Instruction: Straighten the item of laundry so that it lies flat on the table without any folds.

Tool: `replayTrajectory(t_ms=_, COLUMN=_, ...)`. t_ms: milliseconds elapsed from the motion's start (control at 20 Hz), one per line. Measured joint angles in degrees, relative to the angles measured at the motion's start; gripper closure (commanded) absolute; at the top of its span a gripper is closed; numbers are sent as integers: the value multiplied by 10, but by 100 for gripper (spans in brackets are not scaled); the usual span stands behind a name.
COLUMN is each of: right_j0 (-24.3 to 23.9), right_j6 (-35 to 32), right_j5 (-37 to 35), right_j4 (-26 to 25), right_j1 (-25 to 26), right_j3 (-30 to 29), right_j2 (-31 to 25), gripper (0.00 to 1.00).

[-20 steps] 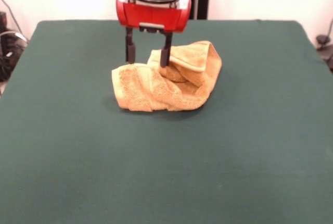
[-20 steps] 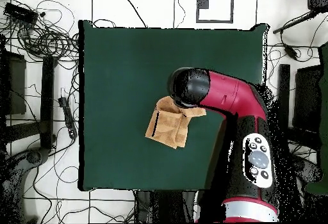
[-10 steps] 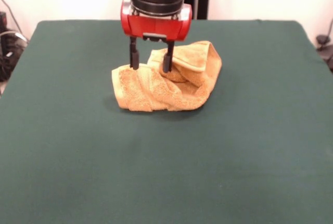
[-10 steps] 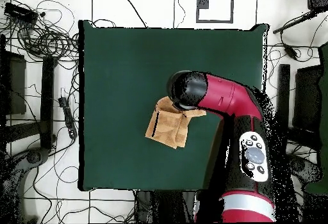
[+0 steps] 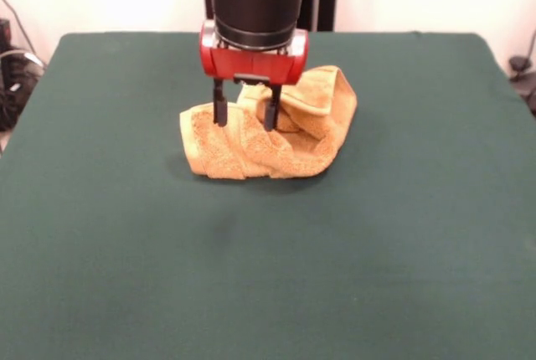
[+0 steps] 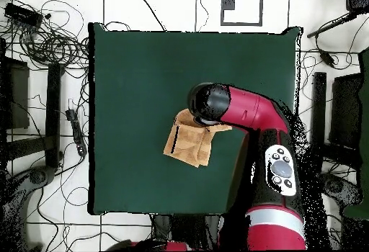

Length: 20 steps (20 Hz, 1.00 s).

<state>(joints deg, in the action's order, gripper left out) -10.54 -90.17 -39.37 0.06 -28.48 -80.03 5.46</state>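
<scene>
- Front view: the towel [image 5: 268, 138] sits bunched in a lumpy heap a little beyond the middle of the counter [image 5: 268, 276], with a fold rolled up along its right side.
- The claw [image 5: 245, 114] hangs right over the heap's left half, fingers apart, tips down at the cloth, nothing pinched between them.
- That terry looks soft, light and floppy to me; it should drape and drag rather than slide, so a pinch on one loose edge or corner ought to serve better than a grab at the thick middle.
- The raised flap at the right looks like the easiest edge to catch.
- Nothing else on the green cloth here, so there is room to spread on every side.
- Overhead view: the towel [image 6: 186, 142] shows as a folded patch near the counter's [image 6: 144, 69] centre, its upper right part hidden under the arm [image 6: 249, 112].
- The claw itself is hidden beneath the arm's black end.
- Cables [image 6: 43, 40] lie on the floor off to the side, well apart from the work.
</scene>
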Motion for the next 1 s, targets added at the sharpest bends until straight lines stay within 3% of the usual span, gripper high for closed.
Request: replayTrajectory(t_ms=1000, right_j0=0, right_j6=0, right_j5=4, right_j4=0, right_j1=43, right_j3=-1, right_j2=-1, gripper=0)
